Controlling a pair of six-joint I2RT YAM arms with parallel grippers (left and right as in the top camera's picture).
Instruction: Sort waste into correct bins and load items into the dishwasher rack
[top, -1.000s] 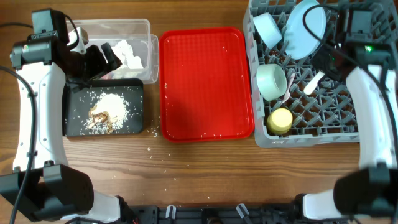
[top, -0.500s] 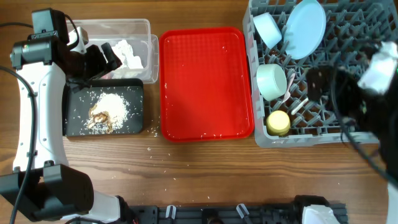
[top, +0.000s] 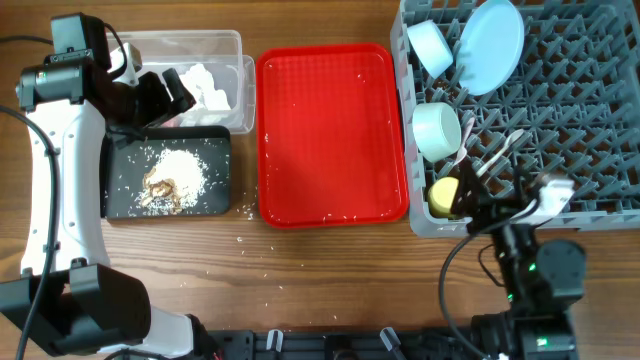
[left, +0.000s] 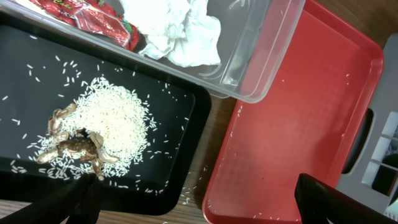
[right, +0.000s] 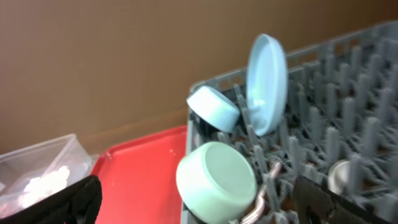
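**Rack loaded, waste in the bins, both grippers empty**

A flat red tray (top: 330, 130) lies in the middle of the wooden table (top: 330, 290), between the bins on the left and the grey dishwasher rack (top: 590, 100) on the right. A few pale grains dot the tray and the table just in front of it.

In the rack, the pale blue plate (top: 492, 45) stands on edge among the pegs at the back. One bowl (top: 430, 45) leans on its side just beside it. A second bowl (top: 437, 130) is tipped on its side further forward, and the yellow cup (top: 447, 195) sits in the front left corner. The white cutlery (top: 492, 155) lies across the pegs beside the second bowl.

On the left, the clear box (left: 261, 56) holds the crumpled tissue (left: 180, 31) and the red wrapper (left: 93, 15). Against its front wall, the black tray (left: 186, 124) carries a heap of white rice (left: 115, 118) with the brown food scraps (left: 74, 149) at the heap's edge.

The left arm (top: 50, 170) reaches up the left side of the table. The left gripper (left: 198, 186) hangs over the seam between box and black tray, fingers spread wide with nothing between them. The right arm (top: 545, 265) is folded low at the near edge, just in front of the rack, overlapping the corner where the cup stands. The right gripper (right: 199, 199) looks across the rack, its fingers far apart and holding nothing
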